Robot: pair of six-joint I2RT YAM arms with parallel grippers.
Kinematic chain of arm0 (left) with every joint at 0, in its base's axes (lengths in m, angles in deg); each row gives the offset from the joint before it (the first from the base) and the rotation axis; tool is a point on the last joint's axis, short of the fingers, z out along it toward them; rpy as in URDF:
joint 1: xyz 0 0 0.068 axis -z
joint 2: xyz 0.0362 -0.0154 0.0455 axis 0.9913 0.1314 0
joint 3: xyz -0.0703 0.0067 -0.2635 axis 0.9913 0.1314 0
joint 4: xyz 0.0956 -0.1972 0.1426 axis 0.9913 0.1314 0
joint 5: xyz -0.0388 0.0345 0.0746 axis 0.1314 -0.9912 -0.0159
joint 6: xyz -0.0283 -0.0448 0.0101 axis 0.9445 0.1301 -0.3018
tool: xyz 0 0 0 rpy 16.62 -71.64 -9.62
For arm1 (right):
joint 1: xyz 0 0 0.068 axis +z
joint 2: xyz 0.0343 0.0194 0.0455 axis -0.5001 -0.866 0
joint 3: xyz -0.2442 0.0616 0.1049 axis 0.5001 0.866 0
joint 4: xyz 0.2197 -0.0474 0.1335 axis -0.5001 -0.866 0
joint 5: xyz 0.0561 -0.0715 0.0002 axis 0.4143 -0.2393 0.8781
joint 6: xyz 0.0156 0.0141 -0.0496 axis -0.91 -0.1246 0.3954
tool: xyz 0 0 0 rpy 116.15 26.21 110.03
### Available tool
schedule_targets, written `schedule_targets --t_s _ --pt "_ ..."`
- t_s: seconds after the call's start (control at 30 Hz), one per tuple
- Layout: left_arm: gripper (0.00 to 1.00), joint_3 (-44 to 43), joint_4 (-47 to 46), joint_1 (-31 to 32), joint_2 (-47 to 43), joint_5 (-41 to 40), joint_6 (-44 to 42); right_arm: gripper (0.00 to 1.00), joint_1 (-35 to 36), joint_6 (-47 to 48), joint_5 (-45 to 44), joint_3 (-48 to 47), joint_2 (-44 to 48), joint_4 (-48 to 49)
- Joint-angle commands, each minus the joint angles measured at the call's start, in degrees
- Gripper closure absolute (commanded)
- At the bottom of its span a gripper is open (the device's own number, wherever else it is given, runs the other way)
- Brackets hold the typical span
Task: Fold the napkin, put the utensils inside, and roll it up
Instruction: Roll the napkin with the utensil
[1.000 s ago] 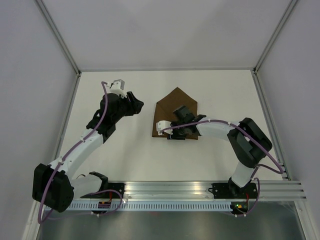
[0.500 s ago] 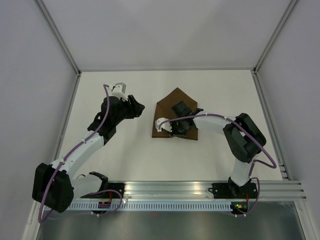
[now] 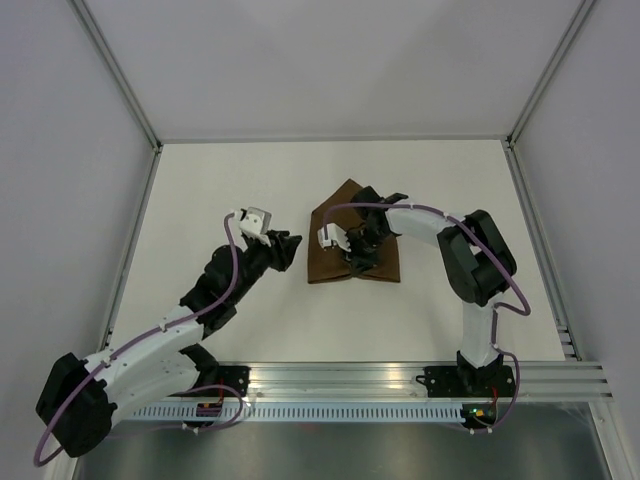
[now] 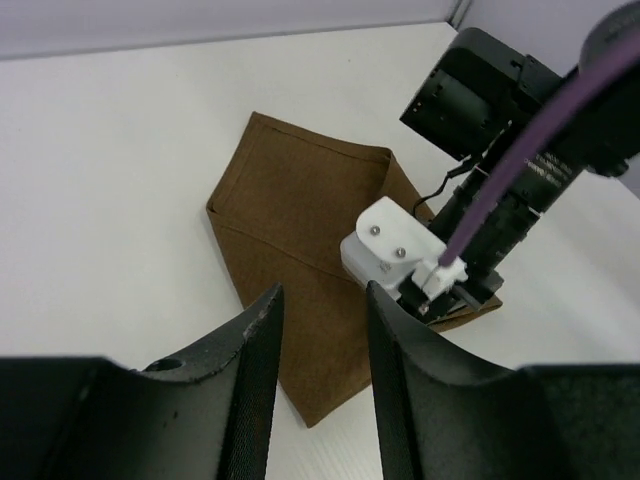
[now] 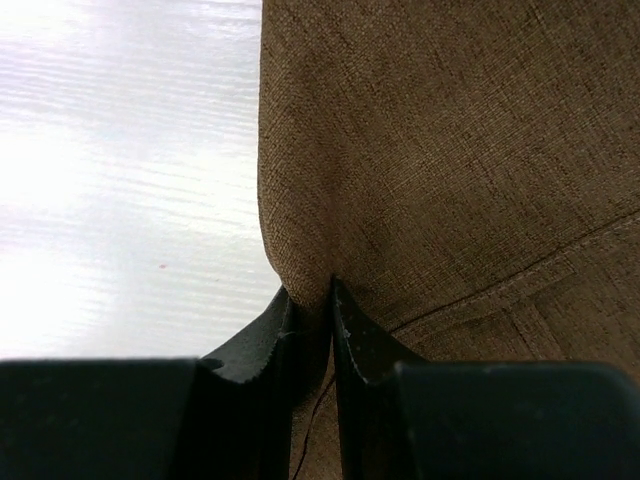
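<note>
Right wrist cam: right claw [image 5: 310, 297] clamped on the napkin [image 5: 450, 150] at its edge, cloth puckered betw the fingers.
Left claw [image 4: 320, 300]: fingers apart, nothing betw them, hanging just beside the napkin's left side.
Change: right claw was wide a sec ago, now pinched shut. Left arm has swung in a little twd the cloth.
Meaning: I read this as the grab for the next fold, left side coming to help. Rolling not begun.
Napkin look: dark brown, plain weave, stitched hem, folded flat w/ a point twd the far wall, layers overlapping.
Where: mid tabletop [image 3: 220, 180], right of centre.
Knife: I can't see one in any view.
</note>
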Motion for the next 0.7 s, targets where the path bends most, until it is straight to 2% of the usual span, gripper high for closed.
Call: schedule_targets --t_s 0.0,0.13,0.27,0.47,0.67 --pt "0.57 6.5 -15.8 4.3 -3.3 -8.0 -9.6 0.83 -1.5 3.5 3.4 0.6 -5.9 -15.7" --pt "0.57 12.9 -26.1 9.8 -6.4 -13.1 -17.5 0.83 -2.9 5.3 4.8 -1.4 -8.5 -19.3" --pt "0.55 17.8 -32.9 14.3 -8.0 -12.2 -23.8 0.83 -3.9 6.0 5.5 -2.8 -10.1 -21.4" --pt "0.52 15.2 -27.7 19.6 -2.4 -7.5 -32.6 0.84 -4.2 5.4 5.3 -3.3 -10.8 -21.2" --pt "0.51 8.5 -23.4 24.9 10.7 -4.6 -38.9 0.84 -4.4 5.2 5.4 -3.5 -11.4 -21.2"
